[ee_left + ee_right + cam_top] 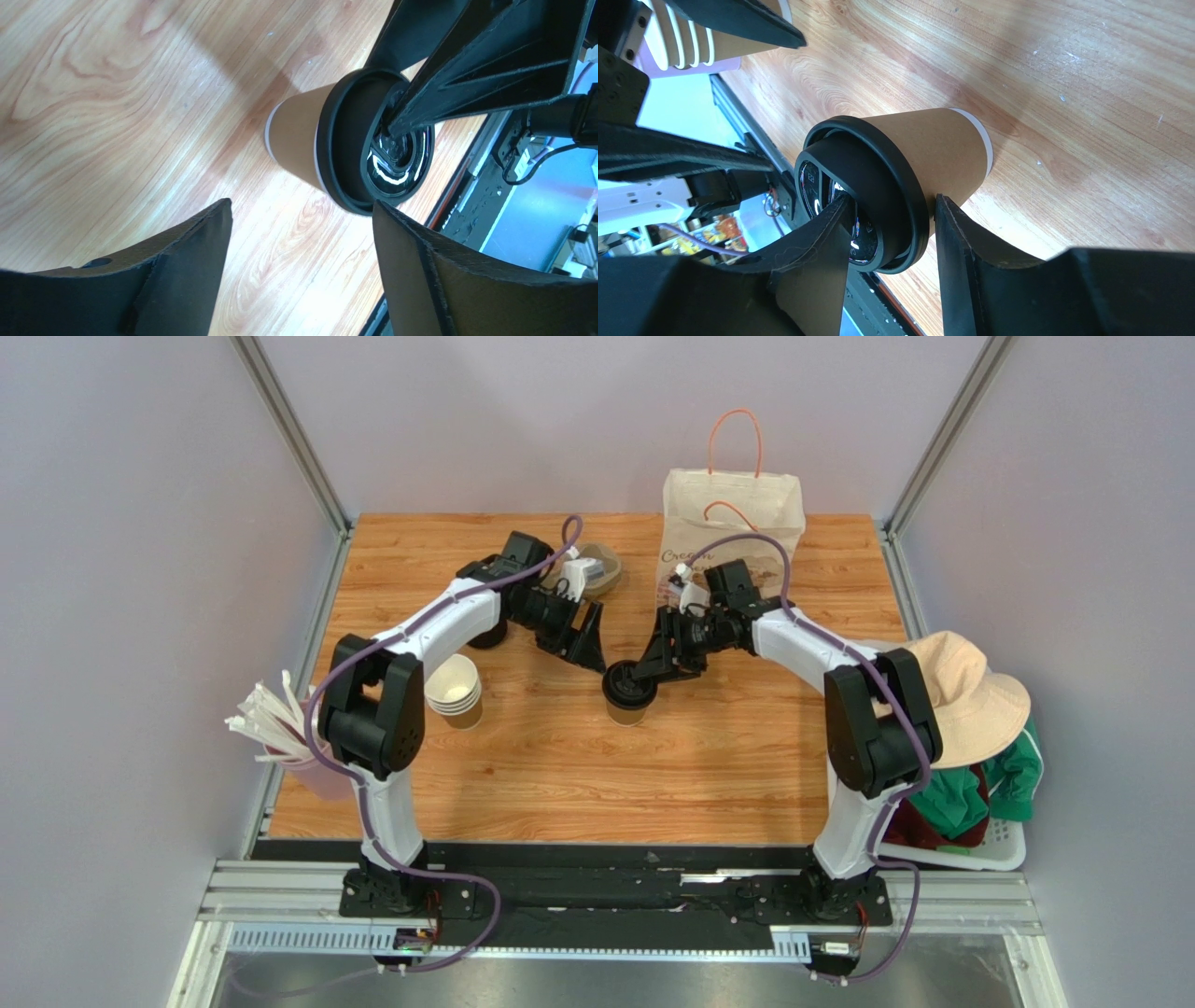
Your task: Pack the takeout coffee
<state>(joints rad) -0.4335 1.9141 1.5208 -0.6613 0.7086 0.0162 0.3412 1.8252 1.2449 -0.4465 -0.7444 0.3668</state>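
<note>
The takeout coffee (627, 692), a kraft-brown cup with a black sip lid, stands upright on the wooden table near its middle. My right gripper (634, 675) is shut on its rim, with one finger across the lid top and the other against the cup wall (892, 203). The cup also shows in the right wrist view (934, 150). My left gripper (585, 639) is open and empty, just left of and behind the cup. In the left wrist view (302, 210) the cup (298, 140) lies ahead of the spread fingers and does not touch them.
A kraft paper bag (732, 518) with orange handles stands at the back, right of centre. A stack of lidless cups (455, 689) stands at the left, and lids (601, 569) lie behind the left gripper. A hat (968, 693) on a basket sits off the right edge.
</note>
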